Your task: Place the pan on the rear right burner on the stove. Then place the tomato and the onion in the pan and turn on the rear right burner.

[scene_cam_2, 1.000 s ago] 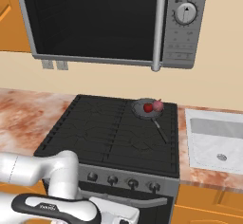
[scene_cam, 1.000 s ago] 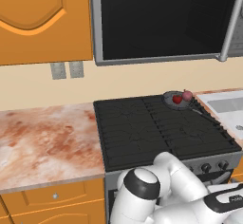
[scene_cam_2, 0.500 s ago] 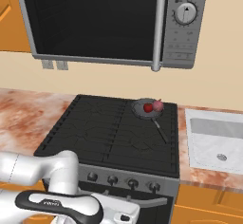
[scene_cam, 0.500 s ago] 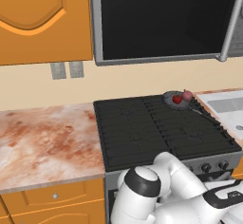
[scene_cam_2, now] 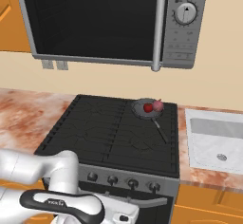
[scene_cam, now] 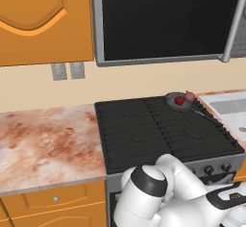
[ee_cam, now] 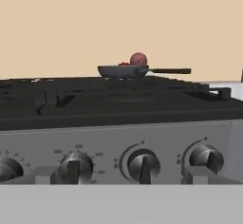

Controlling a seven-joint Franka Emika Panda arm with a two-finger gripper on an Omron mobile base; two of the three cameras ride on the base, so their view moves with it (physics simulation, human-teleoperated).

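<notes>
Small dark grey frying pan (ee_cam: 124, 71) with red tomato (scene_cam_2: 148, 107) and mauve onion (ee_cam: 138, 59) was seen beyond the wide-open pincer (ee_cam: 123, 174), levelled at grey front-panel knobs (ee_cam: 143, 166) for burner ignition

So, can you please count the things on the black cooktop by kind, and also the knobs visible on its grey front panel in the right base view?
Small round dark grey frying pan: 1
Glossy bright red tomato, in the pan: 1
Dull pinkish-purple onion, in the pan: 1
Dark round knobs on the front panel: 4
Total: 7
</notes>
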